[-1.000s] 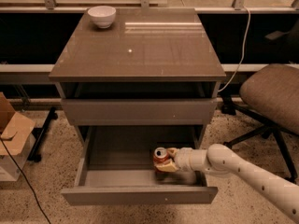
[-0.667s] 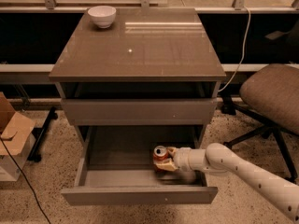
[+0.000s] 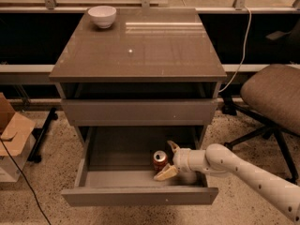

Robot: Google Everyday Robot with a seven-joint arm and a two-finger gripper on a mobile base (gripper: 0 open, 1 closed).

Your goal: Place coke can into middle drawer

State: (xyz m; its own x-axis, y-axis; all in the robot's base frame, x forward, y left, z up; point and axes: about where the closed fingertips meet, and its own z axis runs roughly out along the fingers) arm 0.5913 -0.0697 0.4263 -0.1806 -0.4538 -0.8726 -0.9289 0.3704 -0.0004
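the two pale fingers [image 3: 165, 174] stand apart – one toward the back of the drawer, one toward its front edge – with the coke can [image 3: 160, 160] between their tips; whether either fingertip touches the can cannot be told. the gripper [image 3: 168, 161] sits low inside the middle drawer [image 3: 117, 178], right of centre and nearer the right wall than the left. the can stands upright on the drawer's grey floor, silver top up. behind the gripper, a white wrist and arm [image 3: 243, 172] run out over the drawer's front right corner toward the lower right. the drawer is pulled well out, its plain front [image 3: 140, 196] bearing a tiny pale dot. directly above it is a shut grey drawer front [image 3: 138, 111], then an open slot under the glossy cabinet top [image 3: 140, 46]. a white bowl [image 3: 102, 16] stands near the top's back left corner. beyond the right edge – an office chair [image 3: 276, 97]; beyond the left edge, a cardboard box [image 3: 11, 130] on the speckled floor.
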